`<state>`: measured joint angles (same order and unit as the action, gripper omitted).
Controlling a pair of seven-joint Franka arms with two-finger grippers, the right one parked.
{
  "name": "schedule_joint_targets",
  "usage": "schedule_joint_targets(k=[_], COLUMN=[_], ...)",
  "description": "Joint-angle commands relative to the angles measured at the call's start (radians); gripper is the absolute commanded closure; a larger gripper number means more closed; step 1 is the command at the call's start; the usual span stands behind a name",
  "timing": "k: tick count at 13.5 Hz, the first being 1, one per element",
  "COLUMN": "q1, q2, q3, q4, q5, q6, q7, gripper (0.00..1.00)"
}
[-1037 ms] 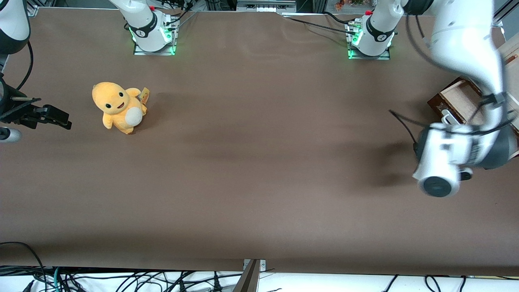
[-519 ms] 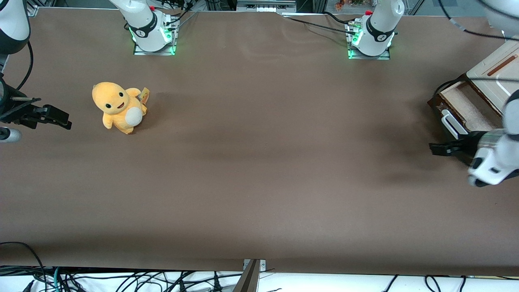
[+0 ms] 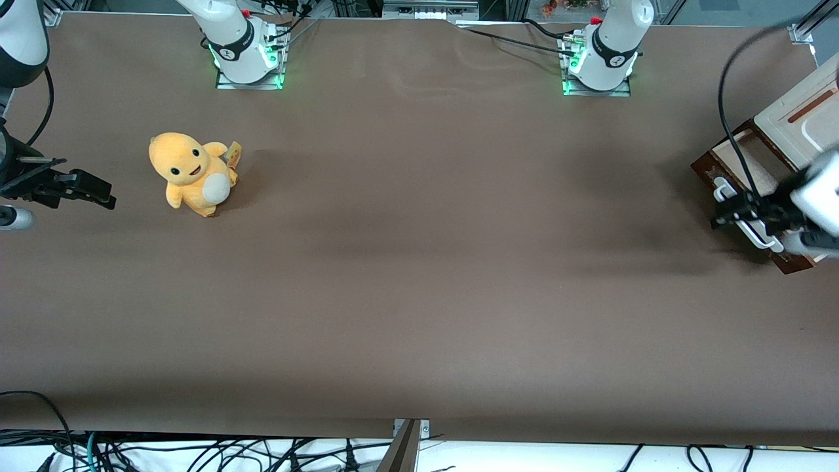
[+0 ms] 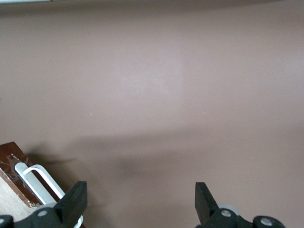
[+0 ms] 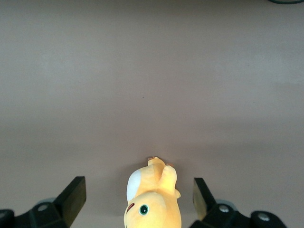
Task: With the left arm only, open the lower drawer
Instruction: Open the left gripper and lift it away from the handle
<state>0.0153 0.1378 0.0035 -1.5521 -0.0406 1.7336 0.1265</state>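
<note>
I have the left arm (image 3: 816,196) at its own end of the desk (image 3: 419,262), with the gripper (image 3: 727,216) high above the white bar handle (image 3: 744,213) of the lower drawer (image 3: 741,174). In the wrist view the fingers (image 4: 73,202) are spread wide and hold nothing; bare desk shows between them, and one finger sits well above the handle (image 4: 40,183), not around it.

The drawer sits at the foot of the small cream-topped cabinet (image 3: 803,115), and its pale beige inside is exposed in front of the cabinet, so I judge it at least partly out. Whether it has more travel left I cannot tell, since the arm covers part of the drawer's dark brown front.

I read this as the late stage of the task: either a release after the pull or a re-approach for a second one. If more opening is wanted, the next move calls for shifting the gripper over the handle and lowering it until the handle lies between the fingers, closing on it, then drawing straight away from the cabinet, in line with the drawer's run so it does not bind.

The yellow plush toy (image 3: 190,174) lies well away from the cabinet, toward the parked arm's end, and plays no part.
</note>
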Motion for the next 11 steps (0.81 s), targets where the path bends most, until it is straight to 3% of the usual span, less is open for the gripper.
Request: schedule_joint_targets(k=[1, 4, 11], q1=[-0.029, -0.037, -0.040], q2=[-0.138, -0.142, -0.158], q3=[0.021, 0.023, 0.024], q4=[-0.134, -0.131, -0.135], q5=[0.025, 0.096, 0.097], q6=[0.005, -0.060, -0.100], q7=[0.041, 0.045, 0.064], gripper=[0.00, 0.00, 0.00])
